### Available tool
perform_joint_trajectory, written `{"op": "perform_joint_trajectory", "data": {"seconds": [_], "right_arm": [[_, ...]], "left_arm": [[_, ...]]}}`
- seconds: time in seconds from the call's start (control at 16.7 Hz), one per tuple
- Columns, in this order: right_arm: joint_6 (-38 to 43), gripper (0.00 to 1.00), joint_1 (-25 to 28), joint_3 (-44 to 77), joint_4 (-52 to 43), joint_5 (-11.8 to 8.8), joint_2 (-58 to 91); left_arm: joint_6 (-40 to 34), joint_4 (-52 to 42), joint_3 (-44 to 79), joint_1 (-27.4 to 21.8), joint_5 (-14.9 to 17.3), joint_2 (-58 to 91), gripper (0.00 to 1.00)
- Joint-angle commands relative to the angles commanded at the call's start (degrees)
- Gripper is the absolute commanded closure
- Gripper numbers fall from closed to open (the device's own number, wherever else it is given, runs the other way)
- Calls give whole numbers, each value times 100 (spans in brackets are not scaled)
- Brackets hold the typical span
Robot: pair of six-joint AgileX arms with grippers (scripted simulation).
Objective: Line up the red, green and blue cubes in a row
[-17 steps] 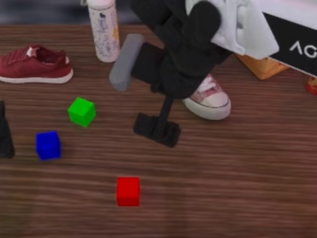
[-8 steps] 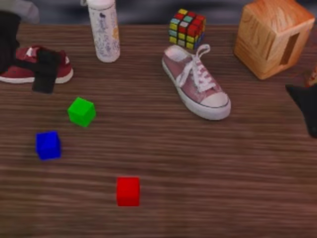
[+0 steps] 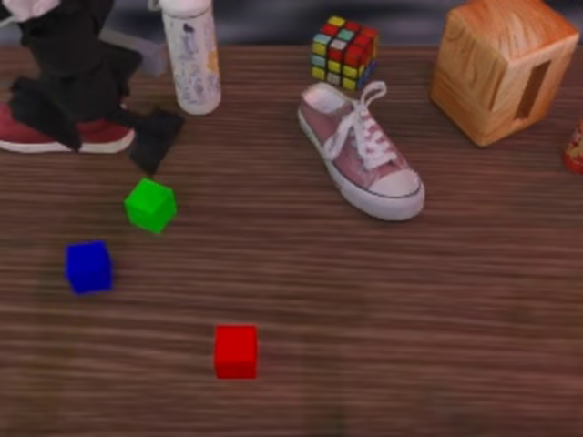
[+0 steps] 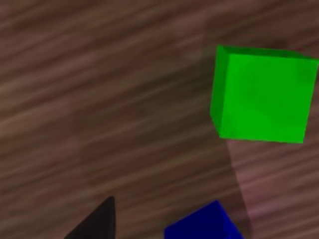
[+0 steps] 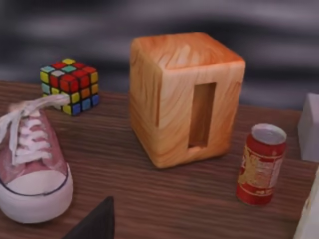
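A dark wood-grain table (image 3: 383,300) with streaked planks carries everything. The left gripper (image 3: 150,146) hangs at the far left over a maroon shoe (image 3: 100,137), just above and behind the green cube (image 3: 150,205); whether its claw is released or clenched I cannot tell, since only one dark fingertip (image 4: 97,221) shows. The blue cube (image 3: 88,266) sits near the green one, the red cube (image 3: 235,350) well apart toward the front. All three are plain, sharp-edged solids. The right gripper is out of the top view.
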Motion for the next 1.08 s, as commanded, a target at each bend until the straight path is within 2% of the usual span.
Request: {"op": "perform_joint_trajectory", "data": {"seconds": [0.3, 0.72, 1.08], "right_arm": [[258, 0, -416, -1043, 703, 119, -1140], [270, 0, -435, -1091, 738, 125, -1192], [270, 0, -435, -1091, 738, 125, -1192]], "left_arm": [[109, -514, 974, -103, -4, 1037, 0], [114, -508, 991, -80, -5, 1075, 0], [126, 622, 259, -99, -1, 1421, 0]]}}
